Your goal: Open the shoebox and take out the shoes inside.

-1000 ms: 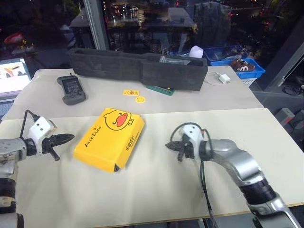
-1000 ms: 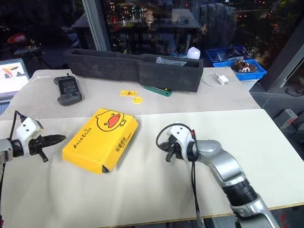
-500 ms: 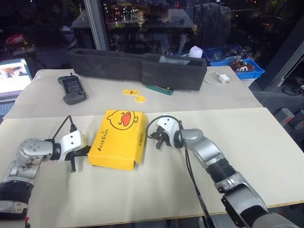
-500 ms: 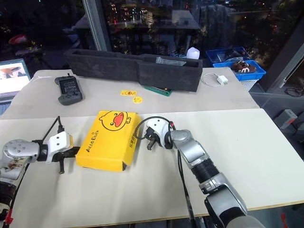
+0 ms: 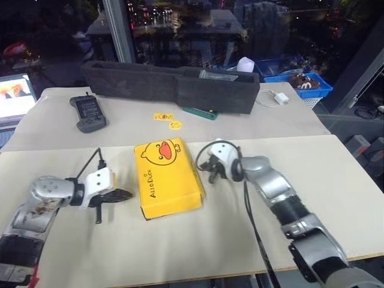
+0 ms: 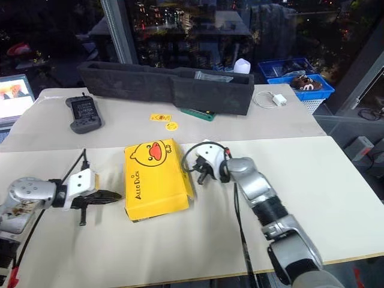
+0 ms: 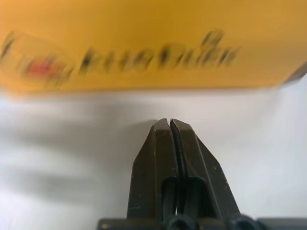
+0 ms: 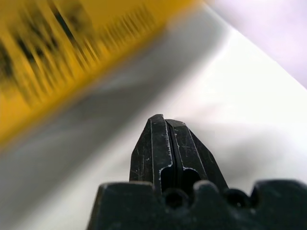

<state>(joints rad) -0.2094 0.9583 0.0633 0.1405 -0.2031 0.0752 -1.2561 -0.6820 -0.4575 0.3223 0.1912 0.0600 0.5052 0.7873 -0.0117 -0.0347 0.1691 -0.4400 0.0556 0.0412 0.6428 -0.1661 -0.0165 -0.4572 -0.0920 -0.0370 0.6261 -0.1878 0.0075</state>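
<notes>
On pale table (image 5: 336,174) by dark window: lidded shoebox (image 5: 168,177) between closed left pincer (image 5: 124,194), closed right pincer (image 5: 206,166).

A pale beige table (image 5: 180,252) fills the foreground, its top made of two boards meeting at a seam that runs across its middle. Behind the table stand dark windows (image 5: 180,24) split by a grey upright frame (image 5: 117,30), with small city lights showing in the glass. Along the table's far edge lies a long dark grey foam tray (image 5: 171,87), past its left edge glows a laptop screen (image 5: 15,99), and beyond its far right corner sit blue plastic baskets (image 5: 312,87).
</notes>
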